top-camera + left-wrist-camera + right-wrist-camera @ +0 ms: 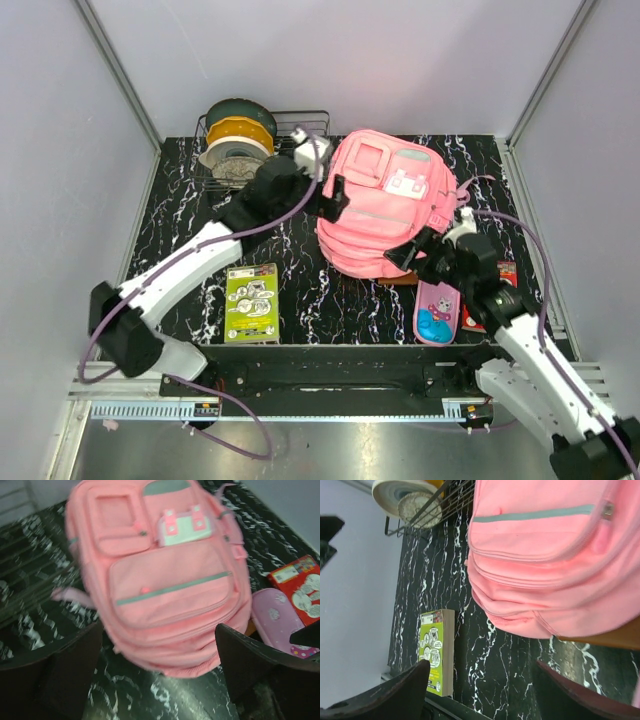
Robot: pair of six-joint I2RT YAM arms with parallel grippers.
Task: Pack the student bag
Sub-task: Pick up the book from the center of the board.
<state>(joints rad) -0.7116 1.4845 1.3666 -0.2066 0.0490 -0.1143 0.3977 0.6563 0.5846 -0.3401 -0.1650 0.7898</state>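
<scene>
Reading any labels from above, Kim?

Kim: Not really, Lee. The flat green paperback book (251,303) has cartoon panels and lettering on its cover, too small to make out. The small red printed booklet (505,272) is no better.

Lee: And the student bag (385,205)?

Kim: A large soft pink fabric backpack, lying front-up on the black white-veined marble-look table (300,280), right of the black wire rack (312,122) holding plates and bowls. Its white-and-grey patch has pink tabs but no words I can see.

Lee: The left wrist view shows that patch closest (blurred, though), plus the grey zipper lines across the front pockets. It also catches the pink cartoon-print zippered pencil case (280,622) touching the red booklet, just right of the bag.

Kim: What about the grippers?

Lee: The left gripper (159,630) stands spread wide above the bag's left edge, gripping nothing. The right gripper (482,667) is also spread wide and bare, hovering low beside the bag's bottom edge.

Kim: The right wrist shows the book's page edges, and a brown flat thing (610,637) under the bag's corner.
</scene>
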